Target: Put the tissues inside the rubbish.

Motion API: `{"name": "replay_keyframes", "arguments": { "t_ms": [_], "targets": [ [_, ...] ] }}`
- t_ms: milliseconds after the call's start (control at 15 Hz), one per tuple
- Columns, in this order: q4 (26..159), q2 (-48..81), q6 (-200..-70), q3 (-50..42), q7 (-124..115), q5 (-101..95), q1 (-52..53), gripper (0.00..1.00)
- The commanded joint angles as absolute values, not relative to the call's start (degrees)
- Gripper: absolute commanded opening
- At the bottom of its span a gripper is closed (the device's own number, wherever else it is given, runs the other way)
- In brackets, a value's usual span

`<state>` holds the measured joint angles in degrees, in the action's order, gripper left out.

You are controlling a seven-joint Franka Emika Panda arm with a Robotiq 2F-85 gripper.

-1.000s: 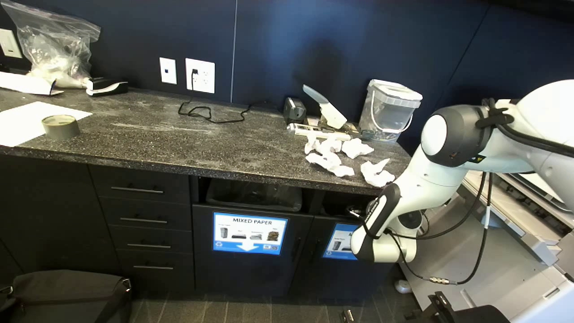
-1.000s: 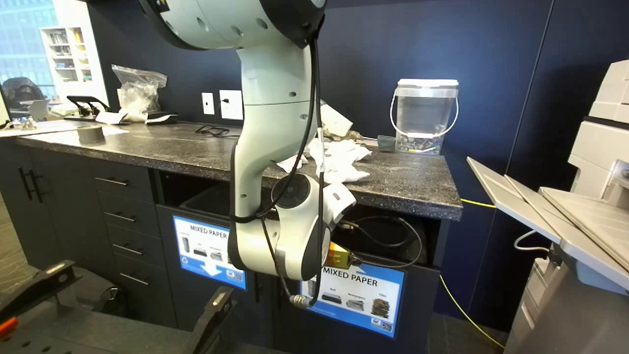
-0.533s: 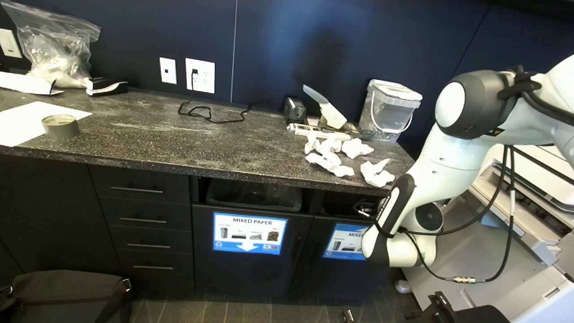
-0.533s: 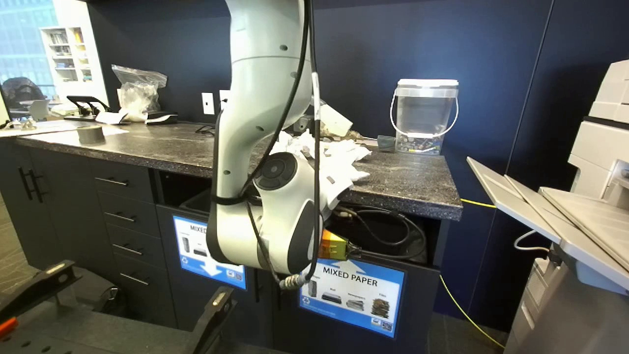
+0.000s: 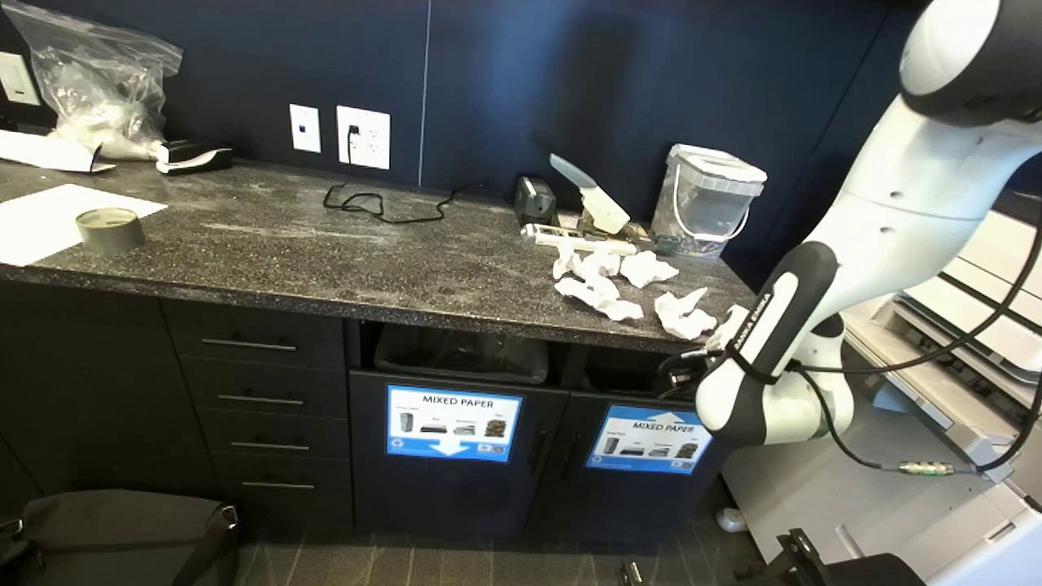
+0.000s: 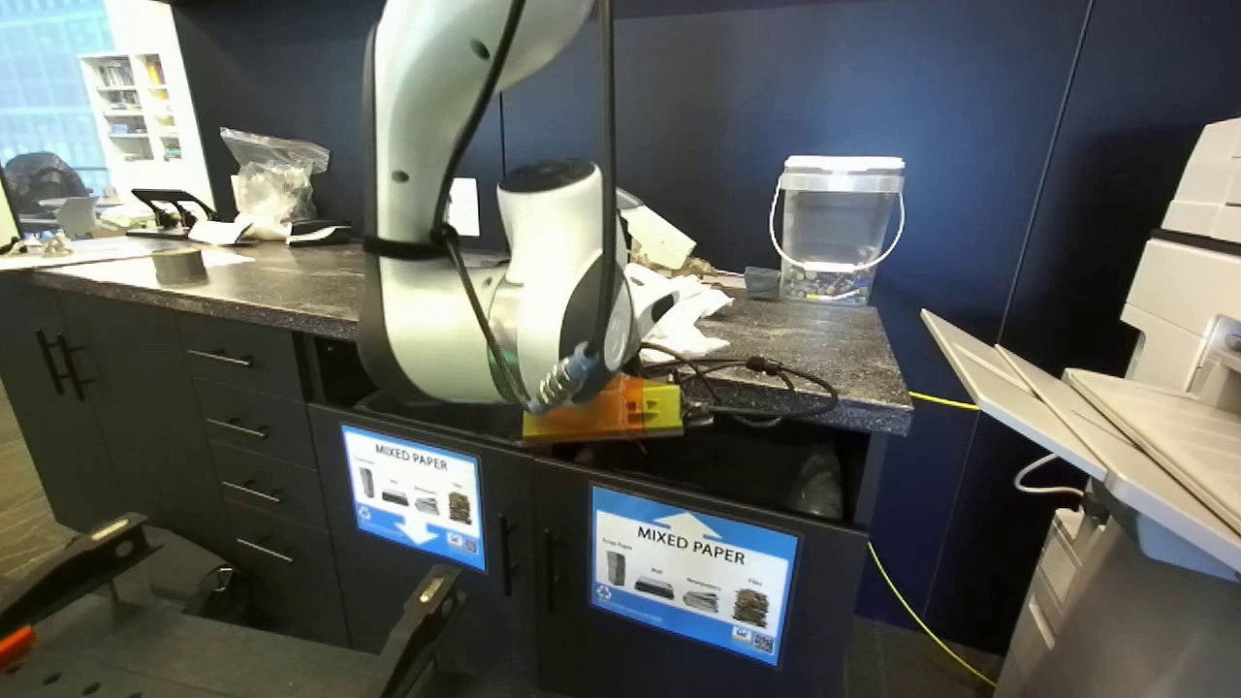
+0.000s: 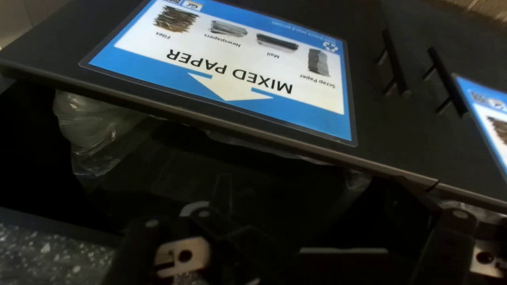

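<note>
Several crumpled white tissues (image 5: 598, 286) lie on the counter near its right end in an exterior view, with one tissue (image 5: 685, 314) close to the front edge. The tissues (image 6: 690, 308) are partly behind the arm in an exterior view. The rubbish bin is a dark opening above the right cabinet door, with a clear liner (image 7: 93, 132) showing in the wrist view. My gripper (image 7: 317, 219) is at this opening, its fingers spread wide with no tissue seen between them. In an exterior view the orange-yellow bracket (image 6: 603, 412) by the gripper shows, but the fingers are hidden.
The counter's edge (image 7: 47, 253) is close beside the gripper. Another bin (image 5: 531, 373) sits behind the left door. A clear bucket (image 5: 708, 203) and a hole-punch-like tool (image 5: 602, 209) stand behind the tissues. A printer (image 6: 1183, 252) stands to the right.
The arm has risen and shifted, rightward in one view and leftward in another. The bracket by the gripper has come up to the counter's edge, uncovering the right-hand sign. The tissues have not moved.
</note>
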<state>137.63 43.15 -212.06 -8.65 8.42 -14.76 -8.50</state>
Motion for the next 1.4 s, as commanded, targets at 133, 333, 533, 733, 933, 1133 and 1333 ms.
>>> {"name": "replay_keyframes", "arguments": {
  "t_ms": [133,333,533,733,933,1133,1333],
  "targets": [
    [142.7,22.0,-187.3,-8.6,16.4,-19.7,-5.8,1.0],
    [141.0,13.1,-175.4,-7.6,19.9,-21.1,-4.4,1.0],
    [138.6,8.8,-171.6,-4.5,23.3,-21.2,-4.4,1.0],
    [137.3,8.2,-171.6,4.3,35.0,-9.9,-8.0,1.0],
    [134.4,11.1,-171.7,14.0,48.0,2.0,-12.5,1.0],
    [130.2,14.2,-170.1,16.4,55.4,4.7,-14.8,1.0],
    [126.4,16.7,-168.9,14.1,56.9,1.3,-15.0,1.0]
  ]
}}
